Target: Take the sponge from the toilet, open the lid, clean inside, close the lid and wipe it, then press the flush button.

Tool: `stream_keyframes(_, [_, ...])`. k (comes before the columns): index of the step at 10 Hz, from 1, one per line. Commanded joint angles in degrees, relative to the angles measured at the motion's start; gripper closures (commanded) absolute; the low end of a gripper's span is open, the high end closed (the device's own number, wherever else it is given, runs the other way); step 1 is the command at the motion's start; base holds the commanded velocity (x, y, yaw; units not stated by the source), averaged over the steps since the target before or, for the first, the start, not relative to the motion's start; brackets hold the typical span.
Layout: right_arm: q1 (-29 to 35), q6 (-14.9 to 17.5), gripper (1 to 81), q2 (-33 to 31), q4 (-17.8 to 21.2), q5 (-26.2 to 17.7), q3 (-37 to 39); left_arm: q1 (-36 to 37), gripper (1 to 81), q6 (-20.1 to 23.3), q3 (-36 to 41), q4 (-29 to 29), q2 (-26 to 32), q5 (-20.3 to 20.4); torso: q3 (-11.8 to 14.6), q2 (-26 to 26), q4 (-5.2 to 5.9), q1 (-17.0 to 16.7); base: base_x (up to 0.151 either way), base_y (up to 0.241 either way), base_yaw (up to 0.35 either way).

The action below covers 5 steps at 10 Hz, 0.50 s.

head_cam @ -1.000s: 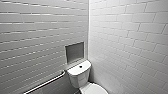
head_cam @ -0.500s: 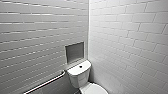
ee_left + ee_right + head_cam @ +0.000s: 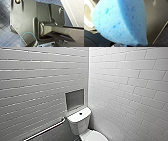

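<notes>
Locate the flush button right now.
Head view, low centre: the flush button sits mid-top of the toilet tank, just below the wall niche, grab bar toward the picture's left.

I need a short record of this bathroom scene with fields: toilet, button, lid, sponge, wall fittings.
toilet: white glossy ceramic toilet, in the corner of white tiled walls
flush button: small dark round button, centre of the tank top
bowl lid: seems closed
sponge: bright blue porous sponge, close before the right wrist camera, apparently held
wall fittings: recessed niche above the tank; metal grab bar beside the toilet
</notes>
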<state>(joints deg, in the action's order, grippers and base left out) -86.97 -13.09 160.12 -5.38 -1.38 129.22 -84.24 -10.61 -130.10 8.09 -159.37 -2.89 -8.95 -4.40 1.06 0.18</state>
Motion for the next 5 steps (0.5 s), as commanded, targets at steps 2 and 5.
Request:
stream_keyframes(2, [1.92, 0.35, 81.1, -4.62, 1.16, -1.61, -5.21, 2.45, 1.0, -0.03, 0.98, -0.62, 1.06, -3.0, 0.0, 0.0, 0.0, 0.0, 0.0, 0.0, 0.0])
stream_keyframes(5, [1.84, 0.17, 81.1, -4.52, 1.24, -1.61, -4.69, 2.45, 1.0, -0.03, 0.9, -0.54, 1.15, -3.0, 0.0, 0.0, 0.0, 0.0, 0.0, 0.0, 0.0])
